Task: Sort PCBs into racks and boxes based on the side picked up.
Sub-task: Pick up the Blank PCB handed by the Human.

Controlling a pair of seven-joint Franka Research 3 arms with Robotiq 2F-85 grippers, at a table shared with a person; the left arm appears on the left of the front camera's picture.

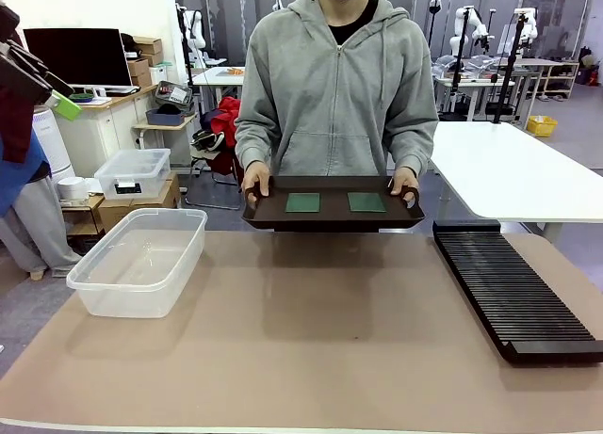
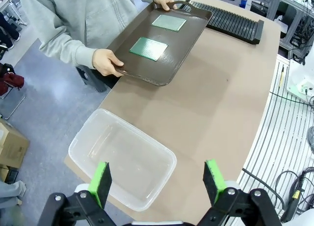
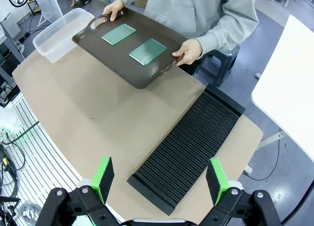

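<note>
Front view: both PCBs (image 1: 302, 202) lie on the tray (image 1: 332, 219) the person holds. The box (image 1: 127, 297) and rack (image 1: 513, 288) hold nothing, so your sorting hasn't begun.

Left wrist view: your left gripper (image 2: 159, 184) stands apart above the box.

Right wrist view: your right gripper (image 3: 159, 179) stands apart over the rack.

PCBs (image 1: 302, 202) on tray (image 1: 334, 218) (rack (image 1: 513, 283) right)
</note>
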